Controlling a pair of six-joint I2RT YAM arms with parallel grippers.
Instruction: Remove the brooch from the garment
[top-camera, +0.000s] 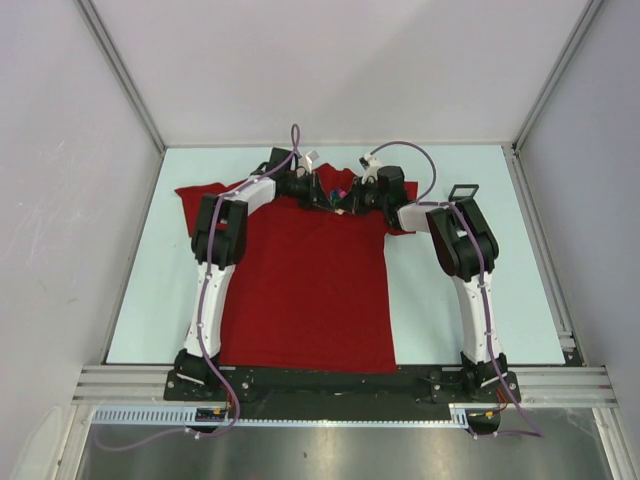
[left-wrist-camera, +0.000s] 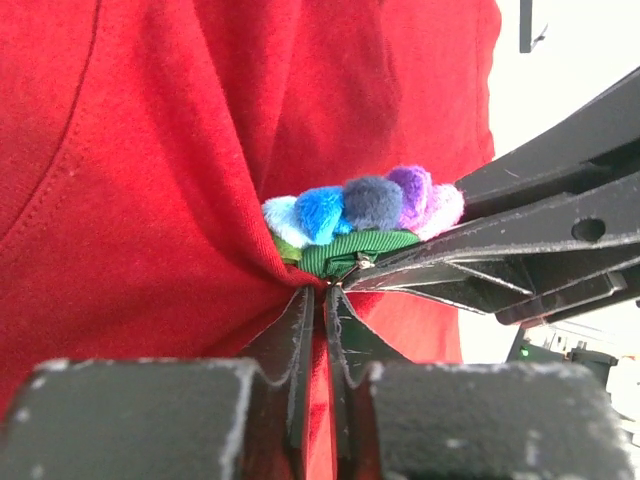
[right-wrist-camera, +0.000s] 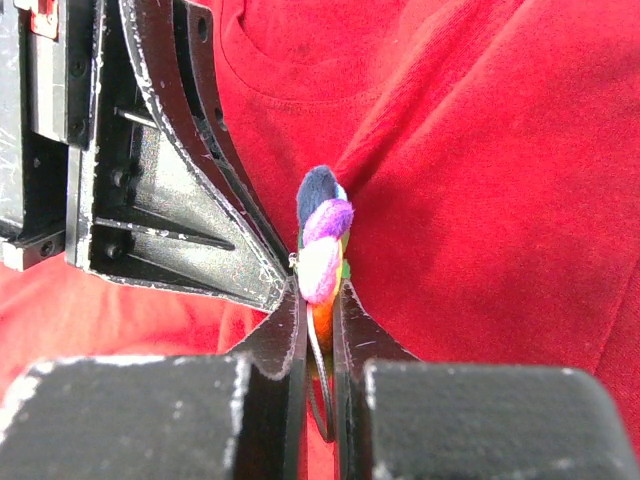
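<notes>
The dark-red garment (top-camera: 305, 290) lies flat on the table, neck at the far side. The brooch (top-camera: 338, 190), a cluster of blue, purple, pink and orange tufts on a green base, sits near the collar between both grippers. My right gripper (right-wrist-camera: 318, 290) is shut on the brooch (right-wrist-camera: 322, 240), seen edge-on between its jaws. My left gripper (left-wrist-camera: 325, 292) is shut on a fold of the garment (left-wrist-camera: 150, 150) just under the brooch (left-wrist-camera: 360, 205). The right gripper's fingers (left-wrist-camera: 520, 240) reach in from the right. The left gripper's fingers (right-wrist-camera: 190, 200) cross the right wrist view on the left.
A small black rectangular frame (top-camera: 463, 191) lies on the pale table (top-camera: 450, 300) beside the right arm's elbow. White walls close in the table at the back and sides. A metal rail (top-camera: 545, 260) runs along the right edge.
</notes>
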